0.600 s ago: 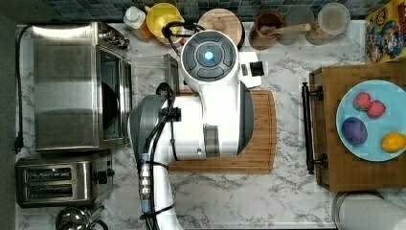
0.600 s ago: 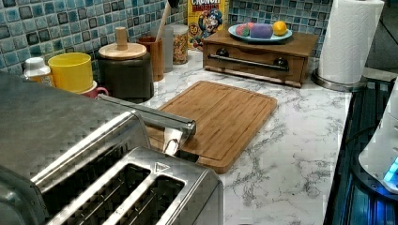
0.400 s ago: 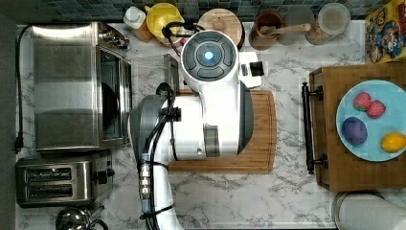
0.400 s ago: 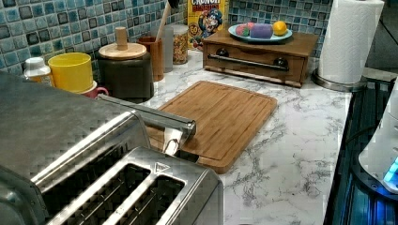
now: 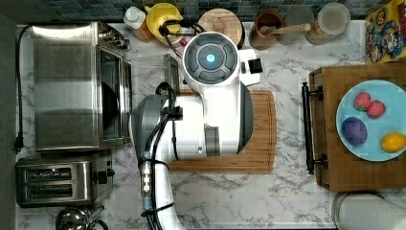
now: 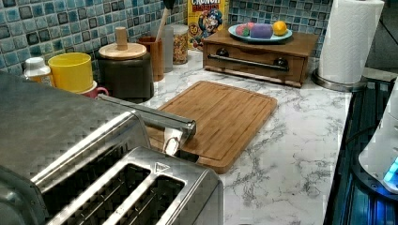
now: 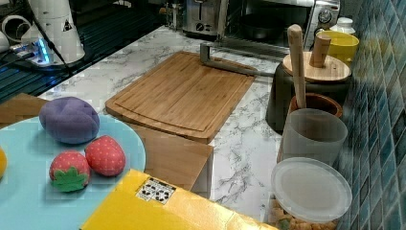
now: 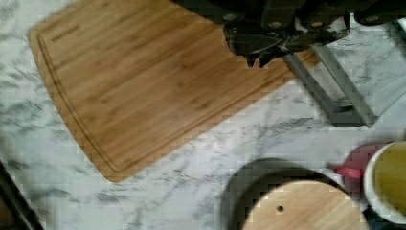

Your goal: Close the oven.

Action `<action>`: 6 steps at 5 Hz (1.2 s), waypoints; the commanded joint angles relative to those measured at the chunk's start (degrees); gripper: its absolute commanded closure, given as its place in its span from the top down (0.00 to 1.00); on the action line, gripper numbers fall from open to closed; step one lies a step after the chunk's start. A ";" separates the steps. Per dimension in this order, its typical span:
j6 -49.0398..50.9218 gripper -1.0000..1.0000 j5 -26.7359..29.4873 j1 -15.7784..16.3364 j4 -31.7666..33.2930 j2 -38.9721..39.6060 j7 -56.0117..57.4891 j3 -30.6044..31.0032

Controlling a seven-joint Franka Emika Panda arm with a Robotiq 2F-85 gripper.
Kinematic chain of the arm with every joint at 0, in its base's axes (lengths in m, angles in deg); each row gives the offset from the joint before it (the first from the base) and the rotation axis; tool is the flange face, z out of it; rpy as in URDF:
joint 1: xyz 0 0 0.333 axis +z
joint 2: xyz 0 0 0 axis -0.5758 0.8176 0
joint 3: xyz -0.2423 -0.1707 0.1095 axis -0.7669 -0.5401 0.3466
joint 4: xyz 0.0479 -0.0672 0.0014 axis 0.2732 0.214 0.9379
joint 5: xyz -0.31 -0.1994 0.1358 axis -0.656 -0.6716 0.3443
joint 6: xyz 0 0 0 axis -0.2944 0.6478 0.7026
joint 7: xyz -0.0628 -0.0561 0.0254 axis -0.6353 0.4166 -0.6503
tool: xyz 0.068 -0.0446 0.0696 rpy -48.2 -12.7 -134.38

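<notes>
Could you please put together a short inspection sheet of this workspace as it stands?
Surface: marble counter, cutting board bare.
Job's things: oven with its door folded down flat, bar handle at the board's edge.
Clutter: toaster, yellow cup, lidded canister, plate of toy fruit, cereal box, paper towels.
Grippers: gripper above the handle, touching nothing.
Cables: bundle along the arm.
Surroundings: tiled backsplash.

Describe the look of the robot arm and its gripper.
The arm is glossy white with grey joint sections. Its round dark-grey cap has a glowing blue light at the centre. Black cables with silver connectors run along its side. The gripper is black, with visible screws.
</notes>
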 commanded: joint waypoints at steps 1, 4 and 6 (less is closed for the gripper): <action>-4.23 0.00 16.75 -4.95 7.96 0.87 28.35 -2.07; -15.58 0.00 38.78 -6.40 13.74 4.98 57.62 -3.05; -17.10 0.00 48.31 -7.06 14.99 9.54 72.31 -1.04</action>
